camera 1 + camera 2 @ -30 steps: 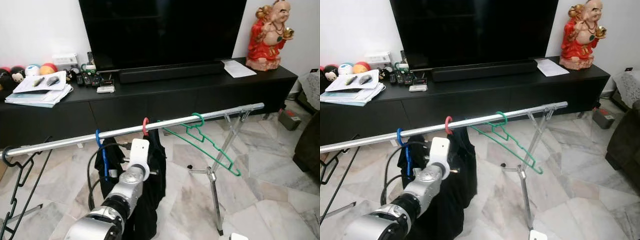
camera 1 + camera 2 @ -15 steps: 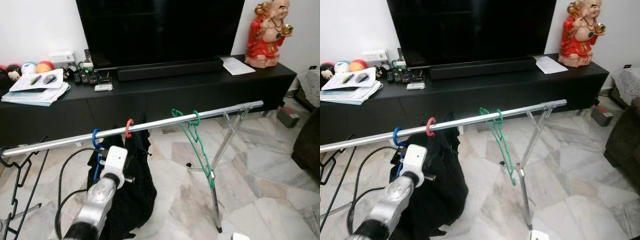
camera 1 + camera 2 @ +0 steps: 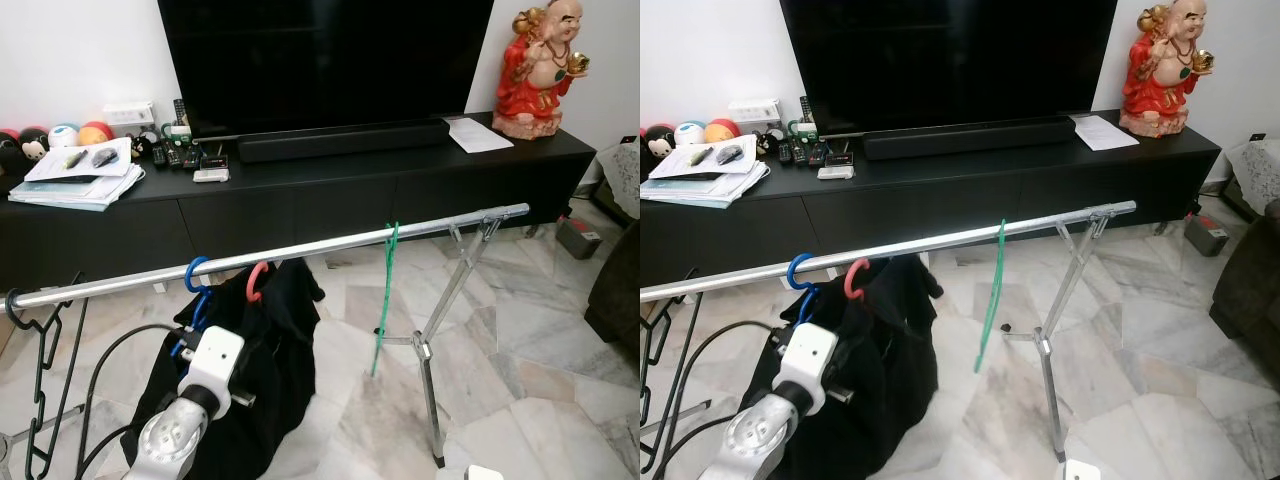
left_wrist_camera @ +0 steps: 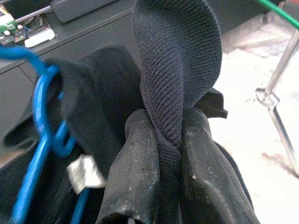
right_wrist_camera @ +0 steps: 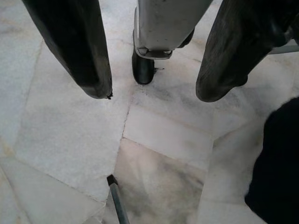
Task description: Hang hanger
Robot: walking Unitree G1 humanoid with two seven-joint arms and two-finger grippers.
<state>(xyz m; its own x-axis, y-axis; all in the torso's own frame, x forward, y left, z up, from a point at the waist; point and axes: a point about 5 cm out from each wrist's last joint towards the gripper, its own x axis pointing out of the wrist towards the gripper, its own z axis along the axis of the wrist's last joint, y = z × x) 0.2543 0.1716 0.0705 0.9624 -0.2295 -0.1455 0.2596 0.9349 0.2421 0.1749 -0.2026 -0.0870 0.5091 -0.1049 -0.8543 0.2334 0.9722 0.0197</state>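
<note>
On the long silver metal rail (image 3: 300, 255) of the clothes rack, the blue plastic hanger (image 3: 195, 275) already sits by its hook, just beside a red plastic hook (image 3: 256, 282), and a green wire hanger (image 3: 385, 290) hangs further along the rail toward its folding leg. But the red hook is off the rail, so the hanging itself is not done. Below the rail, the black knitted garment (image 3: 270, 350) droops from the red hanger, and the left gripper (image 4: 168, 154) has its two black fingers closed on a fold of this cloth. What is left, I judge, is to get the red hook over the rail, then release the cloth and draw the arm back; whether the garment sits straight on the hanger is hard to tell, as the cloth hides its shoulders. The right gripper (image 5: 152, 88) hangs idle over the marble floor (image 5: 163, 140), far below the rail, with its fingers spread apart and nothing between them.
</note>
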